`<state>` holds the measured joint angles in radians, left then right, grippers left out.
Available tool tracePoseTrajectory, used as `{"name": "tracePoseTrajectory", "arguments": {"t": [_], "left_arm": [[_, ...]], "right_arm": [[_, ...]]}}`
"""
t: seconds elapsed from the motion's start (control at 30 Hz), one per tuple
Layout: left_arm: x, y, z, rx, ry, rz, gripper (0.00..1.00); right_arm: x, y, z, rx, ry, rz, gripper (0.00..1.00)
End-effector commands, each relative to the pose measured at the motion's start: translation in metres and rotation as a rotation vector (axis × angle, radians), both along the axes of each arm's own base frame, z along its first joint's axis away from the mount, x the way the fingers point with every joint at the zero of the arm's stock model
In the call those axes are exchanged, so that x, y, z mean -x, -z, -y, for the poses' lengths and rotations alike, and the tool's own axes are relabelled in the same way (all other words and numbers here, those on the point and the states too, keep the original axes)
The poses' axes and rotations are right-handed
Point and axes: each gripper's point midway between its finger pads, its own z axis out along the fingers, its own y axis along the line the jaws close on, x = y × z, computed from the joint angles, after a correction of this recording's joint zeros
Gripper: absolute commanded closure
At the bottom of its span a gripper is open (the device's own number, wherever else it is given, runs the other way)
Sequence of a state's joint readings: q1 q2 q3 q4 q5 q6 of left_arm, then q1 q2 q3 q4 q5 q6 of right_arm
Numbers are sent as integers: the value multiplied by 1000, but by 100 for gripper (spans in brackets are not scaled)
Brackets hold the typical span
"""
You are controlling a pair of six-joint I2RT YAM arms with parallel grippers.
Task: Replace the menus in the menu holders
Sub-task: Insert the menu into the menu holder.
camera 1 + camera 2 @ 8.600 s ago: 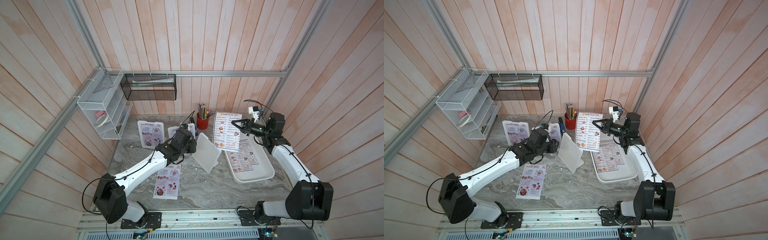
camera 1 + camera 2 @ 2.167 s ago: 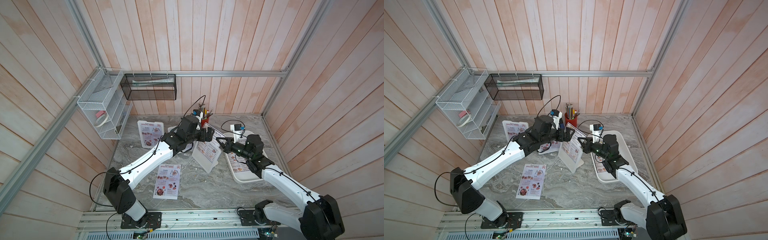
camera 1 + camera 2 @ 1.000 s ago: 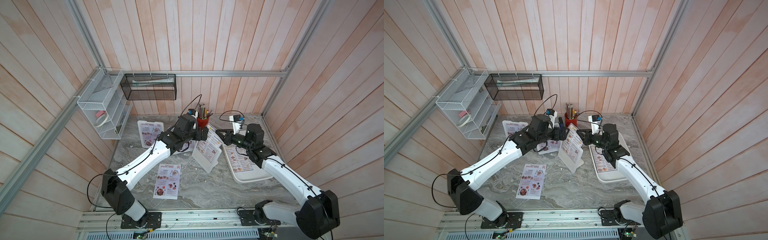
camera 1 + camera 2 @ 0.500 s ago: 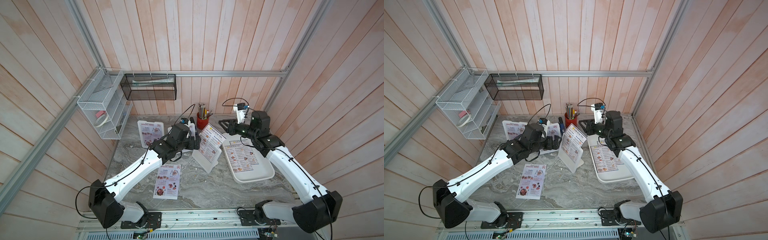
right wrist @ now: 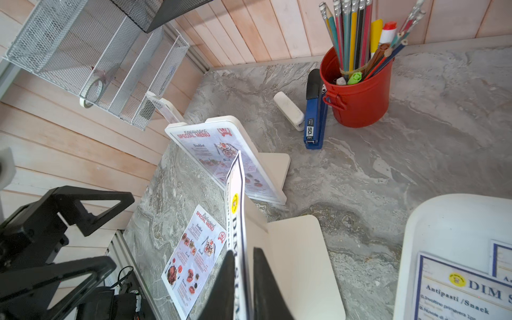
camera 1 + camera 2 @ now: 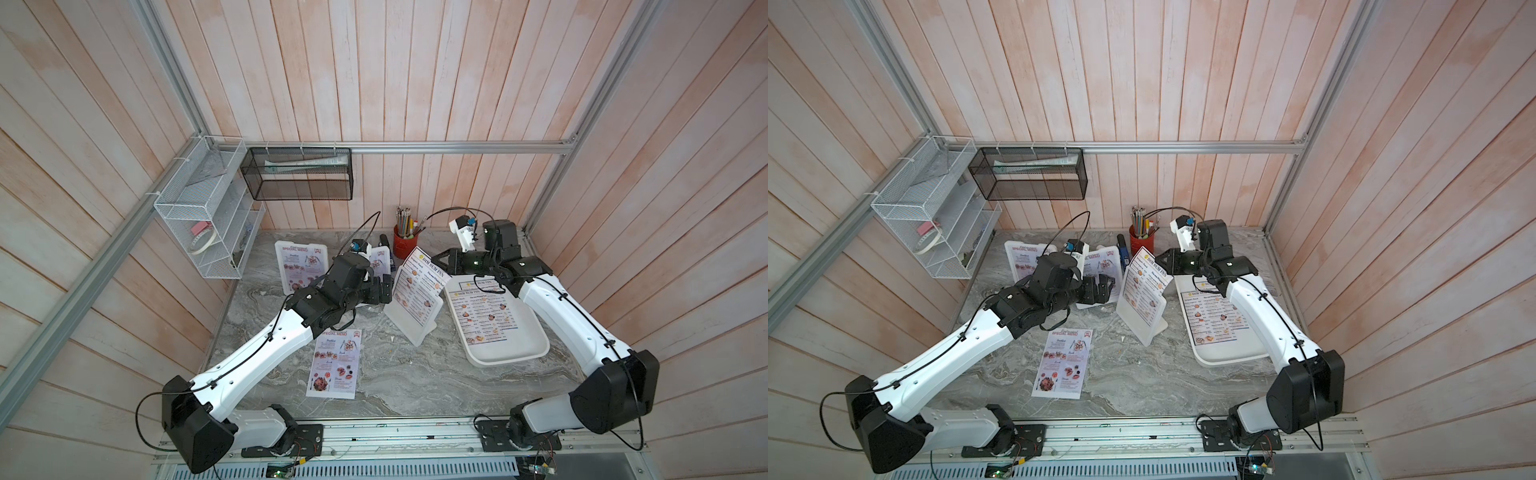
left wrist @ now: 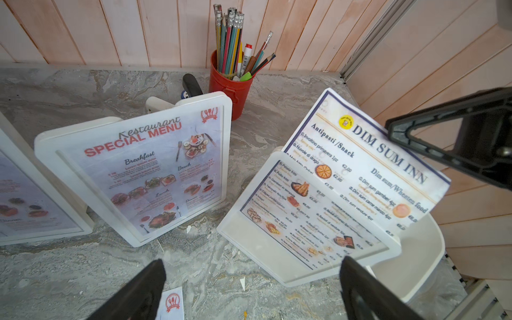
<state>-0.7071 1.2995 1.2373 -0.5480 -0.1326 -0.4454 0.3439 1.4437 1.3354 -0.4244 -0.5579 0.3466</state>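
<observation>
right tool pinching Dim Sum Inn menu, sheet half inside menu holder, left tool wide, empty

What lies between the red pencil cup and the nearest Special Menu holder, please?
A blue stapler and a small white oblong object, clearest in the right wrist view.

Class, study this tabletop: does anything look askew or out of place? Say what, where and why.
The Dim Sum Inn menu sits crooked, only part-way into the holder beside the tray, its top corner jutting out at a slant. A Special Menu sheet also lies loose and flat on the table, outside any holder.
</observation>
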Motion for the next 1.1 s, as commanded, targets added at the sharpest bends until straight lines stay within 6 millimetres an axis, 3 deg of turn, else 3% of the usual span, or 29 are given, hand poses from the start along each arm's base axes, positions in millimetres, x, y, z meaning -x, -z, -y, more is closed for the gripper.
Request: {"name": "tracePoseTrajectory", "arguments": {"t": [0.0,0.33,0.8,1.07], "left_arm": [[2,0,-9,-7,-26,2,0],[0,-2,-7,4,-22,8,0],[-2,-7,-3,13,-15,16,0],[-1,-6,-2,23,-11,12,0]], "right_arm": [[6,-7,-5,-31,-41,-13,90],[15,-2,-13,-44,-70,-32,98],[38,30,-29,14,-120,-82,97],[42,48,-25,51,-98,-102,94]]}}
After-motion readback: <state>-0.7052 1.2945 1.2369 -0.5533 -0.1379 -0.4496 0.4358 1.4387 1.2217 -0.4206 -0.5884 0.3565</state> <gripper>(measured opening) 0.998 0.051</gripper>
